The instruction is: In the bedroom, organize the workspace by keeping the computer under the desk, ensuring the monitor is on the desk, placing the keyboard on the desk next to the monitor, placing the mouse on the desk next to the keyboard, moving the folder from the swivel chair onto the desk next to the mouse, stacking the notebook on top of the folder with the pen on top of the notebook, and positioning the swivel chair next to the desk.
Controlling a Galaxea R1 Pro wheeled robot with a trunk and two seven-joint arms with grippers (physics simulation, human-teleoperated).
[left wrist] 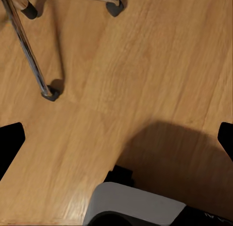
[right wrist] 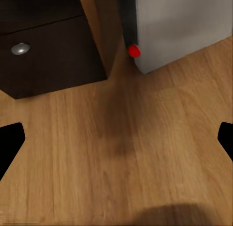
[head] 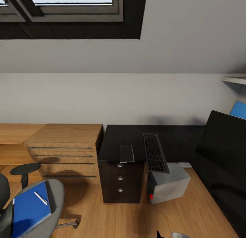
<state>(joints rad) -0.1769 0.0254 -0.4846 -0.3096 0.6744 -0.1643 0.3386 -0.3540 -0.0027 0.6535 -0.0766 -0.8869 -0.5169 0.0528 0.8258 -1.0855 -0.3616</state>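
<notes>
While both claws hang over bare floor, each wrist view shows its dark fingertips at opposite edges of the frame, so the left gripper (left wrist: 116,138) and right gripper (right wrist: 116,138) stand wide and hold nothing.

Left wrist view: chrome chair legs with castors, wood floor, part of the robot's own base.

Right wrist view: the drawer unit with a silver knob and the computer (right wrist: 182,27) with its red light, standing on the floor just beside the unit.

Head view, positions by clock face:
- Desk (head: 118,137) at centre; keyboard (head: 155,152) on it, overhanging the front edge above the computer (head: 169,183).
- Notebook (head: 126,153) on the desk at 9 o'clock of the keyboard.
- Monitor (head: 223,146) at 3 o'clock, apparently on the desk's right wing.
- Chair (head: 30,210) at 7 o'clock, well apart from the desk, carrying the folder (head: 29,209) with the pen (head: 41,198) on it.

Judgement: computer, monitor and keyboard look near placed; the keyboard wants seating further in. The mouse could not be found. Folder, notebook stack, pen and chair remain to do
</notes>
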